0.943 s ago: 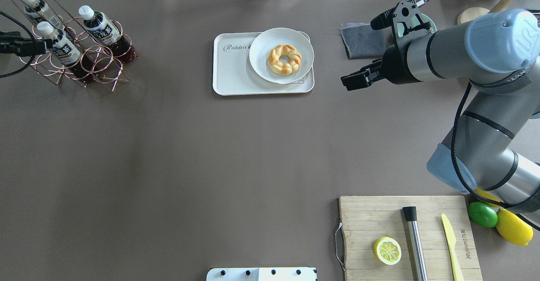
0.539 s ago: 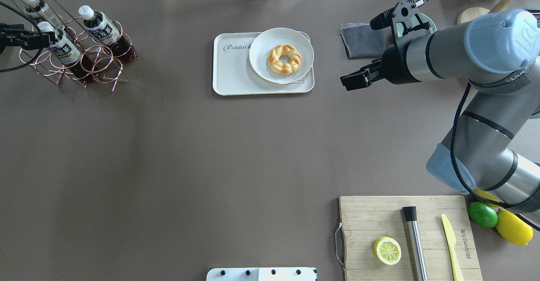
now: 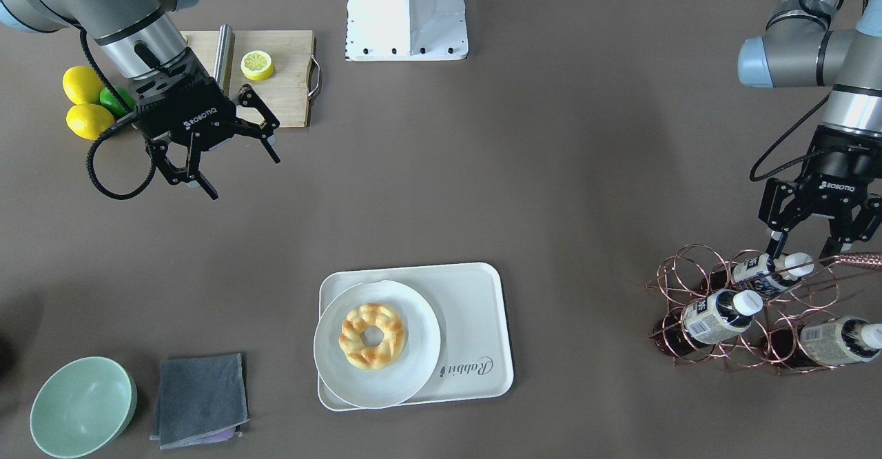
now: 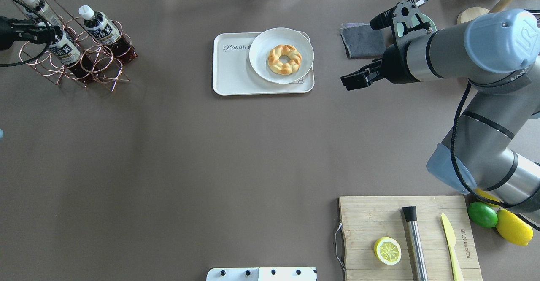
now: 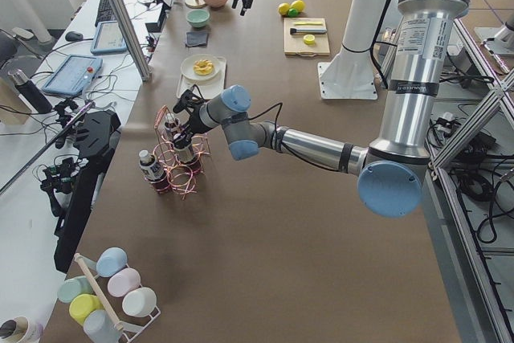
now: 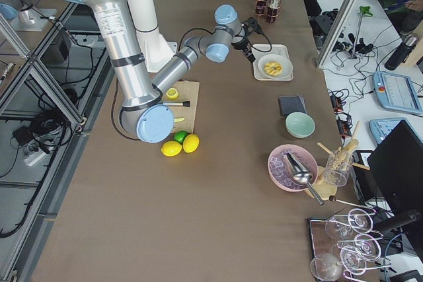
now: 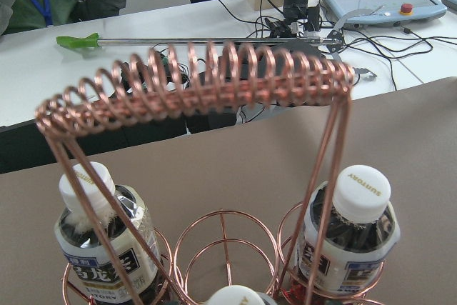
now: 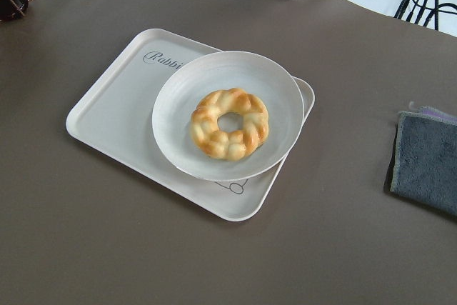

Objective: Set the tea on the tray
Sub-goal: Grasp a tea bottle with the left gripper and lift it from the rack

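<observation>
Tea slanted in copper wire rack, white cap btwn fingers of left gripper; fingers spread, one ea. side of cap, contact w/ cap not clear. Second bottle just beside it in next ring, third bottle in same rack, neither touched. Rack at robot's left end of tabletop, well apart from tray. Tray mid-tabletop, "Rabbit" script on bare half; round white plate w/ twisted bread ring on other half, plate edge overhanging tray rim. Off to robot's right of tray, right gripper above tabletop, its fingers spread wide, nothing btwn them. Grey cloth flat on tabletop nr that gripper, on side away from robot.
</observation>
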You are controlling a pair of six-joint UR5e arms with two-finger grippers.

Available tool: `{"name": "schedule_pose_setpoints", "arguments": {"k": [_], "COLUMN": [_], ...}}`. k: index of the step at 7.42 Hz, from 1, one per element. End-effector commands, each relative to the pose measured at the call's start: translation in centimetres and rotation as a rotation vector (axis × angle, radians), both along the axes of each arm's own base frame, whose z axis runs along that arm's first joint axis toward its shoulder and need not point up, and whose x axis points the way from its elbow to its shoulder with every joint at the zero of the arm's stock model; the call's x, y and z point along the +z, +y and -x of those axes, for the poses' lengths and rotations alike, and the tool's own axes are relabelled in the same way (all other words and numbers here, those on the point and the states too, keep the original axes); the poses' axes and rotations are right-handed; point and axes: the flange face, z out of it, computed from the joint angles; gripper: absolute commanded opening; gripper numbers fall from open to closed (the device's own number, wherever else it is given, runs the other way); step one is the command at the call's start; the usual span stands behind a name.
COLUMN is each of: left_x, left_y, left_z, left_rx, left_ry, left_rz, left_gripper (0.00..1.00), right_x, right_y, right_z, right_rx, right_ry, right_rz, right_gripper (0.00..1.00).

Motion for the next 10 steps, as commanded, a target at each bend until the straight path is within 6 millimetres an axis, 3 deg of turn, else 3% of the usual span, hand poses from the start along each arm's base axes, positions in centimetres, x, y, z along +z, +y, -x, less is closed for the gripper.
{"name": "schedule_pose_setpoints", "arguments": {"k": [1,3,4,6,7,10], "left_x": [1.7,1.6,1.4,1.1,1.1,0.5], "left_y": [-0.3,-0.4,-0.4,-0.2,-0.2,-0.3], "left_z": [-0.1,-0.2,-0.2,0.0,0.2,2.4], "left_rx": [0.001,0.0,-0.003,-0.006,-0.01,-0.024], "left_ry": [0.006,0.011,0.02,0.033,0.035,0.043], "left_rz": [-0.017,-0.021,-0.021,-0.036,-0.036,-0.042], "left_gripper": [0.72,0.66,0.53,0.14,0.0,0.0], "right_x": [0.0,0.0,-0.1,-0.2,-0.2,-0.3], "right_y": [0.0,0.0,0.0,0.1,0.1,0.1], "right_z": [0.0,0.0,-0.1,-0.1,-0.1,-0.3], "right_rx": [0.002,0.002,0.002,0.002,0.002,0.004], "right_ry": [0.0,0.0,-0.001,-0.003,-0.003,-0.005], "right_rz": [-0.001,-0.001,-0.002,-0.004,-0.004,-0.007], "right_gripper": [1.0,1.0,1.0,1.0,1.0,1.0]}}
